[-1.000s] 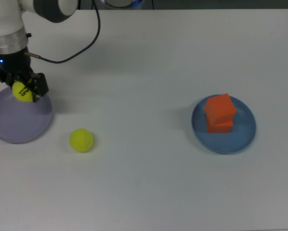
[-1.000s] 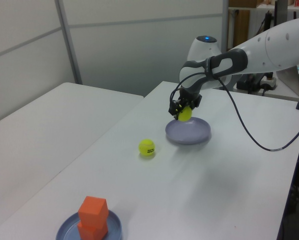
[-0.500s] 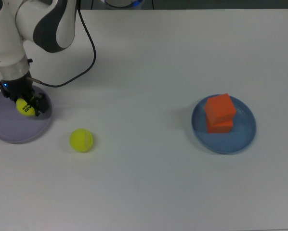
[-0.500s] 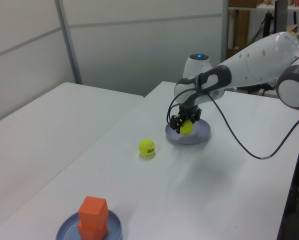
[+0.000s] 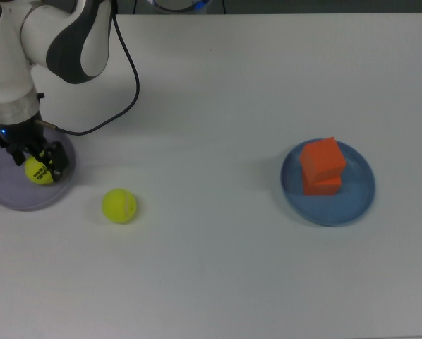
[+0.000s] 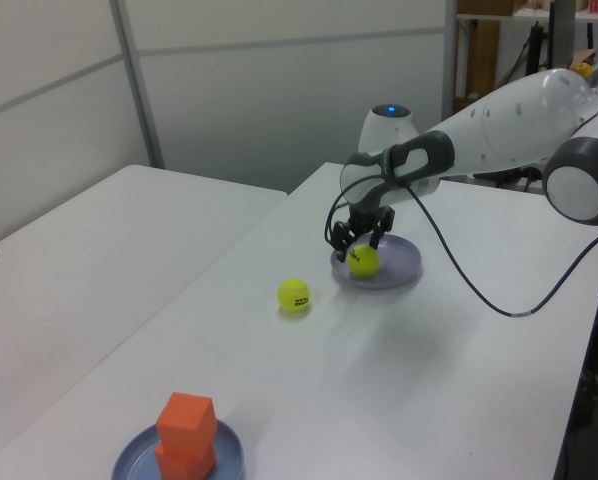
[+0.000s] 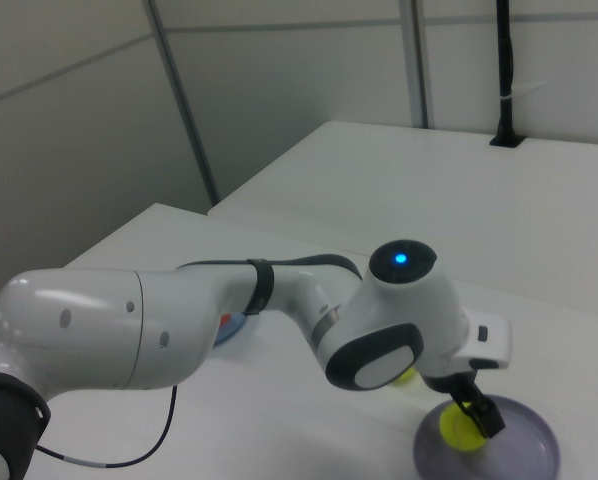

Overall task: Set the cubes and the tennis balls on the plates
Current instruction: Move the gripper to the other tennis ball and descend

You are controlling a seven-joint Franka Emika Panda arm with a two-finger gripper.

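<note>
Black lettering on tennis ball (image 5: 39, 171), unreadable.

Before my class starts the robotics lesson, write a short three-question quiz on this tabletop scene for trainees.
1. True or false: both matte orange cubes sit stacked on the round blue plate.
2. How many fuzzy yellow-green tennis balls lie on the white table, off any plate?
3. The pincer is over: A) the pale lavender plate, B) the blue plate, C) bare table.
Key: 1 true; 2 one; 3 A.
</note>
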